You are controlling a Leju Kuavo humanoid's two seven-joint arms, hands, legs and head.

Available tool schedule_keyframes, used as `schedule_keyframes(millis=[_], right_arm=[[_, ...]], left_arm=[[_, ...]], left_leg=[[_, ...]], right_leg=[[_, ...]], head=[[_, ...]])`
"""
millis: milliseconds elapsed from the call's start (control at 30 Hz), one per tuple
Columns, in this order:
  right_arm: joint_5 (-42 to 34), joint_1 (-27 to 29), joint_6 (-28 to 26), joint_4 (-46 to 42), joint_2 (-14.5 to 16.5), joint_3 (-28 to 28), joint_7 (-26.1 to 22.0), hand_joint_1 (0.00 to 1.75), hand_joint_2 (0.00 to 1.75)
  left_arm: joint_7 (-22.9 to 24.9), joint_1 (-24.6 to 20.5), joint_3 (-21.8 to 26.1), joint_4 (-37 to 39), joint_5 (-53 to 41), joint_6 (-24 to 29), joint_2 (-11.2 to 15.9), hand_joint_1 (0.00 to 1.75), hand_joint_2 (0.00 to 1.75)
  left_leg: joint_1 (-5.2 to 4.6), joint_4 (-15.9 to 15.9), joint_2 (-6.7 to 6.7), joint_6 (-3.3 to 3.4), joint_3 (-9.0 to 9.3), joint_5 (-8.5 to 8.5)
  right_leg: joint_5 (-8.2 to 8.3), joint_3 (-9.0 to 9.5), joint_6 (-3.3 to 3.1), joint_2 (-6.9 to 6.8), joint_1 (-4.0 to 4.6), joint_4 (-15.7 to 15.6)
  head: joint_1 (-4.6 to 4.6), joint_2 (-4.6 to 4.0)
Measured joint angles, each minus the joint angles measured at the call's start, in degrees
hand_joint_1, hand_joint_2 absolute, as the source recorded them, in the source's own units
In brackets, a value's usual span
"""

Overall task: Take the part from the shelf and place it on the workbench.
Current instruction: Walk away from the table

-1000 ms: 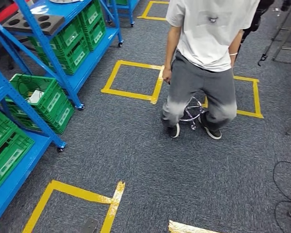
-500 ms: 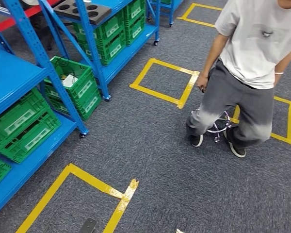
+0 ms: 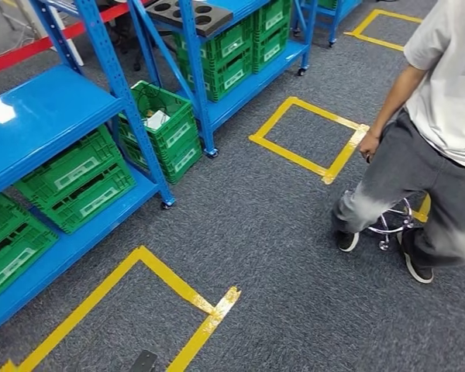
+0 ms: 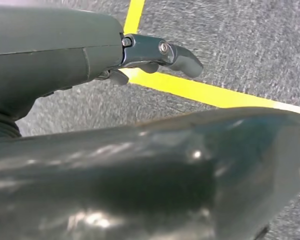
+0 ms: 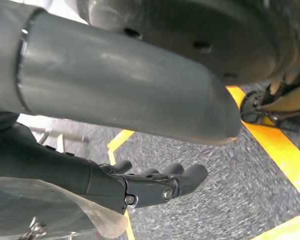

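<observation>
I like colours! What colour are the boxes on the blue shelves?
Green. The crates on the shelf show best in the head view.

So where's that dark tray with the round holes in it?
In the head view the dark tray lies at the top centre, on an upper level of the blue shelf, above the stacked green crates.

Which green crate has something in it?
The open green crate stacked on another green crate between the two blue shelf units, with a white item inside; the other crates look empty.

Head cam high, looks down; wrist cams close over carpet (image 3: 288, 271).
</observation>
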Motion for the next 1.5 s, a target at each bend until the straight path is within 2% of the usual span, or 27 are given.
schedule_keyframes(millis=[67,100,167,233,300,367,433,500,567,600,633,667,733,800,867,933,1033,1067,1100,1133,1167,1233,1300,1367,1400,1433,1500], right_arm=[[0.00,0.10,0.10,0.00,-0.02,-0.07,0.02,0.00,0.00],[0.00,0.10,0.13,0.00,-0.03,-0.10,0.03,0.00,0.00],[0.00,-0.01,0.19,0.00,-0.04,-0.13,0.03,0.00,0.00],[0.00,-0.09,0.23,0.01,-0.04,-0.15,0.03,0.00,0.00],[-0.01,-0.14,0.25,0.02,-0.04,-0.16,0.03,0.00,0.00],[-0.01,-0.29,0.24,0.02,-0.06,-0.18,0.03,0.00,0.00],[0.00,-0.40,0.23,0.01,-0.08,-0.19,0.00,0.00,0.00],[0.00,-0.31,0.22,0.00,-0.11,-0.20,-0.03,0.00,0.00],[0.00,-0.19,0.22,0.00,-0.15,-0.21,-0.02,0.00,0.00],[0.00,-0.13,0.22,0.00,-0.18,-0.21,0.00,0.00,0.00],[0.00,-0.08,0.22,0.00,-0.20,-0.22,0.02,0.00,0.00],[0.00,-0.05,0.22,0.00,-0.23,-0.22,0.03,0.00,0.00],[0.00,-0.04,0.23,0.03,-0.27,-0.22,0.03,0.00,0.00],[0.00,-0.08,0.24,0.07,-0.29,-0.22,0.00,0.00,0.00],[-0.01,-0.14,0.28,0.09,-0.33,-0.23,0.01,0.00,0.00],[-0.02,-0.17,0.34,0.09,-0.36,-0.25,0.02,0.00,0.00],[-0.02,-0.01,0.39,0.09,-0.36,-0.25,-0.02,0.00,0.00],[-0.02,0.06,0.39,0.09,-0.37,-0.25,0.00,0.00,0.00],[-0.02,0.09,0.38,0.09,-0.38,-0.25,0.02,0.00,0.00],[-0.02,0.07,0.37,0.09,-0.39,-0.25,0.03,0.00,0.00],[-0.02,0.00,0.36,0.09,-0.39,-0.25,0.03,0.00,0.00],[-0.02,-0.11,0.36,0.09,-0.38,-0.25,0.02,0.00,0.00],[-0.02,-0.12,0.38,0.10,-0.38,-0.25,0.02,0.00,0.00],[-0.02,-0.30,0.43,0.10,-0.38,-0.25,0.02,0.00,0.00],[-0.03,-0.43,0.47,0.10,-0.39,-0.25,0.02,0.00,0.00],[-0.06,-0.52,0.51,0.09,-0.40,-0.25,-0.02,0.00,0.00],[-0.16,-0.47,0.57,0.09,-0.42,-0.25,-0.08,0.00,0.00]], left_arm=[[0.00,-0.03,-0.01,0.00,-0.01,0.02,-0.01,0.00,0.00],[0.00,0.07,-0.02,0.00,-0.01,0.02,-0.02,0.00,0.00],[0.00,0.21,-0.02,0.00,-0.01,0.03,0.00,0.00,0.00],[0.00,0.06,-0.02,0.00,-0.01,0.06,0.03,0.00,0.00],[0.00,-0.14,-0.02,0.00,-0.01,0.10,0.02,0.00,0.00],[0.01,0.04,-0.02,0.00,0.01,0.12,0.02,0.00,0.00],[0.01,0.17,-0.02,0.00,0.01,0.17,0.03,0.00,0.00],[0.00,-0.06,-0.02,0.00,0.00,0.24,-0.05,0.00,0.00],[0.00,-0.14,-0.02,0.00,0.01,0.26,-0.19,0.00,0.00],[0.00,-0.06,-0.03,0.00,0.01,0.26,-0.24,0.00,0.00],[0.00,0.00,-0.03,0.00,0.02,0.26,-0.26,0.00,0.00],[0.00,0.02,-0.03,0.00,0.02,0.26,-0.27,0.00,0.00],[0.01,-0.07,-0.02,0.00,0.02,0.26,-0.29,0.00,0.00],[0.01,-0.13,-0.02,0.00,0.01,0.26,-0.31,0.00,0.00],[0.02,0.02,-0.02,0.00,0.02,0.26,-0.25,0.00,0.00],[0.02,0.16,-0.02,0.00,0.05,0.26,-0.17,0.00,0.00],[0.02,-0.07,-0.02,0.00,0.07,0.26,-0.18,0.00,0.00],[0.02,-0.09,-0.02,0.00,0.07,0.26,-0.18,0.00,0.00],[0.02,-0.02,-0.02,0.00,0.07,0.26,-0.19,0.00,0.00],[0.02,0.08,-0.02,0.00,0.07,0.26,-0.19,0.00,0.00],[0.02,0.15,-0.02,0.00,0.07,0.26,-0.17,0.00,0.00],[0.02,0.09,-0.02,0.00,0.07,0.26,-0.11,0.00,0.00],[0.02,-0.15,-0.02,0.00,0.07,0.26,-0.09,0.00,0.00],[-0.19,-0.09,-0.02,0.00,0.11,0.24,-0.10,0.00,0.00],[-0.46,0.09,-0.02,0.00,0.15,0.22,-0.10,0.00,0.00],[-0.79,0.19,-0.02,0.00,0.19,0.21,-0.08,0.00,0.00],[-1.43,0.06,-0.01,0.00,0.26,0.17,-0.10,0.00,0.00]], left_leg=[[0.16,6.31,0.91,-0.23,-3.07,-2.15],[0.19,6.70,1.04,-0.20,-3.26,-1.59],[0.09,1.27,1.81,0.25,-0.49,2.18],[-0.55,-5.99,4.46,1.08,3.23,4.76],[-1.22,-8.92,6.05,1.70,4.55,4.78],[-1.16,-9.53,4.96,2.10,4.63,4.82],[-0.72,-10.19,3.60,2.55,5.01,5.08],[-0.42,-10.45,2.15,2.87,5.19,5.20],[-0.36,-10.41,0.61,2.97,5.21,5.18],[-0.34,-10.37,-0.18,2.96,5.27,5.16],[-0.29,-10.31,-1.03,2.90,5.35,5.12],[-0.20,-10.22,-1.90,2.76,5.43,5.03],[-0.08,-9.80,-3.46,2.26,5.38,4.74],[-0.03,-9.55,-4.71,1.60,5.04,4.69],[0.16,-9.54,-5.83,1.05,4.74,4.81],[0.12,-8.01,-4.47,0.55,4.02,3.78],[0.10,1.86,0.10,-0.17,-0.60,-1.17],[0.16,5.19,0.72,-0.28,-2.24,-2.31],[0.20,6.83,1.00,-0.29,-3.05,-2.41],[0.22,6.21,1.18,-0.20,-2.77,-1.35],[0.15,3.24,1.59,0.08,-1.32,0.70],[-0.44,-4.70,4.04,1.01,2.61,4.18],[-1.11,-8.84,6.00,1.73,4.63,4.87],[-1.23,-9.38,5.24,2.00,4.79,4.68],[-1.07,-9.77,4.53,2.16,4.97,4.84],[-0.83,-10.17,3.86,2.38,5.21,5.03],[-0.34,-10.75,2.43,2.80,5.54,5.35]], right_leg=[[-0.30,0.18,-0.30,-1.96,0.20,0.00],[-0.45,0.30,-0.34,-2.78,0.27,0.01],[-0.81,0.79,-0.29,-4.19,0.41,0.00],[-1.29,1.25,0.06,-5.41,0.62,0.00],[-1.64,1.50,0.61,-6.68,0.85,-0.02],[-1.98,1.81,1.13,-7.61,0.89,-0.12],[-3.27,1.31,1.69,-5.50,0.67,1.48],[-6.17,-1.68,2.15,-2.11,0.41,7.59],[-8.19,-5.66,2.46,-0.94,0.32,14.40],[-7.62,-6.72,2.55,-0.82,0.32,15.43],[-5.89,-6.70,2.61,-0.70,0.30,14.18],[-3.39,-5.73,2.66,-0.25,0.22,11.02],[-0.11,-2.91,2.71,2.35,-0.13,3.92],[0.13,-1.31,2.34,4.05,-0.24,0.97],[0.17,-0.82,1.57,3.00,-0.12,0.66],[0.24,-0.49,0.79,1.60,-0.20,0.35],[-0.06,-0.12,0.01,-0.99,0.00,0.17],[-0.20,-0.04,-0.09,-1.90,0.11,0.17],[-0.35,0.07,-0.14,-2.73,0.20,0.17],[-0.50,0.24,-0.15,-3.47,0.28,0.18],[-0.69,0.52,-0.13,-4.17,0.38,0.17],[-1.22,1.09,0.14,-5.50,0.64,0.17],[-1.70,1.48,0.67,-6.87,0.88,0.12],[-1.96,2.01,1.19,-8.27,1.03,-0.11],[-2.25,2.21,1.44,-8.20,1.02,-0.03],[-2.90,2.01,1.67,-7.16,0.97,0.68],[-5.61,-0.52,2.14,-3.37,0.72,5.79]], head=[[-0.03,0.00],[-0.04,-0.01],[-0.04,-0.01],[-0.04,0.00],[0.00,0.00],[-0.02,0.00],[0.13,0.00],[0.38,0.00],[0.45,0.00],[0.45,0.00],[0.44,0.00],[0.44,0.00],[0.47,0.00],[0.49,0.00],[0.50,-0.01],[0.24,-0.01],[-0.27,0.00],[-0.24,0.00],[-0.26,0.00],[-0.26,0.00],[-0.26,0.00],[-0.24,0.00],[-0.18,0.00],[-0.11,0.00],[0.01,-0.01],[0.14,-0.01],[0.59,-0.02]])
